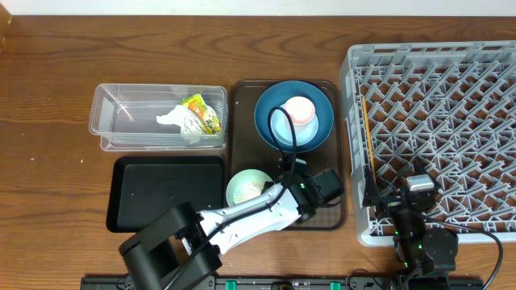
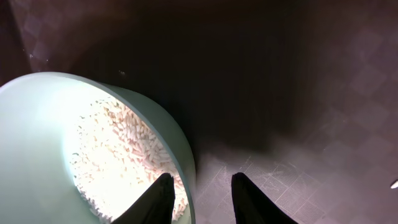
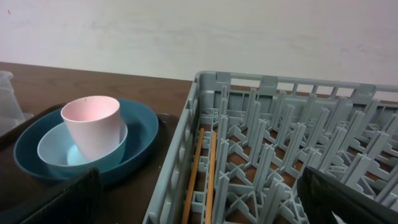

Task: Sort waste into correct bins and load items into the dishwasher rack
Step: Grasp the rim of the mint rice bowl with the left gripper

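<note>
The pale mint-green bowl (image 1: 242, 192) (image 2: 37, 137) sits at the front left corner of the brown serving tray (image 1: 332, 216) and holds white rice grains (image 2: 118, 149). My left gripper (image 1: 270, 189) (image 2: 202, 180) straddles the bowl's right rim. One finger is inside over the rice and the other outside, with a gap to the wall, so the jaws are open. A pink cup (image 1: 300, 110) (image 3: 93, 124) stands in a light-blue bowl (image 1: 278, 129) on the dark-blue plate (image 1: 264, 121). The clear tub (image 1: 121, 121) holds the tissue (image 1: 173, 121) and the wrapper (image 1: 201, 113). My right gripper (image 1: 415, 189) (image 3: 205, 205) hangs wide open over the front left of the grey rack (image 1: 435, 121).
The shallow black tray (image 1: 165, 193) lies in front of the clear tub, left of the mint bowl. Two orange chopsticks (image 1: 367, 137) (image 3: 202, 174) lie along the rack's left wall. The brown serving tray (image 2: 311, 124) lies under my left gripper.
</note>
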`<state>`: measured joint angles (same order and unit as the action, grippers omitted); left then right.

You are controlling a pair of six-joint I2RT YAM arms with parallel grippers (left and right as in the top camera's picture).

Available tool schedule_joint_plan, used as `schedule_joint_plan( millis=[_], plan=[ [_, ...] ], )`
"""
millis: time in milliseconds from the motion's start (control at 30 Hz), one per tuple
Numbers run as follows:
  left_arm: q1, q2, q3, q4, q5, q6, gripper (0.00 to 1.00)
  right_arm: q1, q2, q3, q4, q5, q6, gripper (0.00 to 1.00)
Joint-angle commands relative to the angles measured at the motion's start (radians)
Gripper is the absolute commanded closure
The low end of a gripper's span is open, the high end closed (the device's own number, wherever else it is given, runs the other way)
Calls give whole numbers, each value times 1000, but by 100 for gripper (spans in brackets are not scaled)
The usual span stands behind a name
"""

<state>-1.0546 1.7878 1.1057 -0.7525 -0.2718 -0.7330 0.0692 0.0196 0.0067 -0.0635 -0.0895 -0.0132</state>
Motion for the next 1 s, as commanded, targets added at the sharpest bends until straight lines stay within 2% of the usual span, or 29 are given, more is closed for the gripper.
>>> schedule_joint_plan(
  millis=[0,133,233,600,667,700,967],
  plan=[
    [6,10,-16,7,-14,-9,67,11,0,-1,-4,0,-10,1],
    [6,10,-25,6,-63,-9,67,10,0,-1,-4,0,-11,1],
    [6,10,-25,9,-62,-10,74,11,0,-1,-4,0,-11,1],
    [6,10,-26,-2,-61,-10,75,10,0,-1,-4,0,-11,1],
    [6,10,-26,-13,-55,-10,81,10,0,-1,-4,0,-11,1],
    [6,10,-26,-13,-54,-10,89,11,0,-1,-4,0,-11,1],
    [6,10,-26,-17,-54,-10,89,10,0,-1,-4,0,-11,1]
  ],
)
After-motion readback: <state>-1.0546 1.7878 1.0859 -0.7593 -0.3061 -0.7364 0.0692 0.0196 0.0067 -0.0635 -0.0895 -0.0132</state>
